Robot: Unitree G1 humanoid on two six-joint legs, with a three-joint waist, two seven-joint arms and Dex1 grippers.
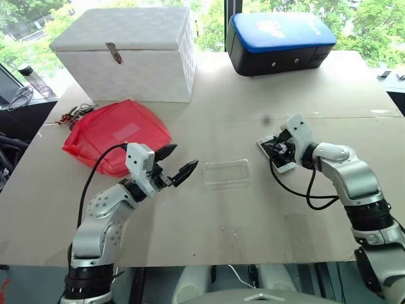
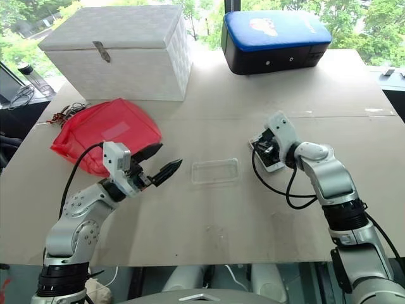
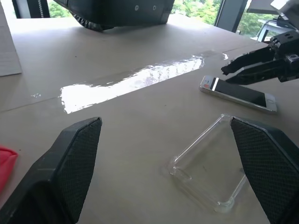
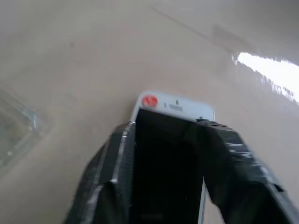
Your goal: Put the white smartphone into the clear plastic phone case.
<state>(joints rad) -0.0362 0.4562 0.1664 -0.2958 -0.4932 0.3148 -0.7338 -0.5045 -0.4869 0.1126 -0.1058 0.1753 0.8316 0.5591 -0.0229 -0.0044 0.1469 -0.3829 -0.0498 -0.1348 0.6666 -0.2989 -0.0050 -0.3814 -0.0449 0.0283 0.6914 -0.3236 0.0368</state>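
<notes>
the clear plastic phone case [image 1: 226, 171] lies flat on the desk [image 1: 253, 215]. the white smartphone [image 3: 238, 94] lies on the desk just right of the case, a small red round mark on its white bezel; no writing can be read. the right gripper [image 3: 243, 70] hovers just over the phone, fingers apart, not clamping it. the left gripper [image 1: 172, 163], left of the case, has its fingers wide apart, holding nothing.

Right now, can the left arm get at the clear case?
Probably yes. The left gripper stands open, pointing at the clear plastic phone case, with only bare table between them; the red pouch lies behind it.
</notes>
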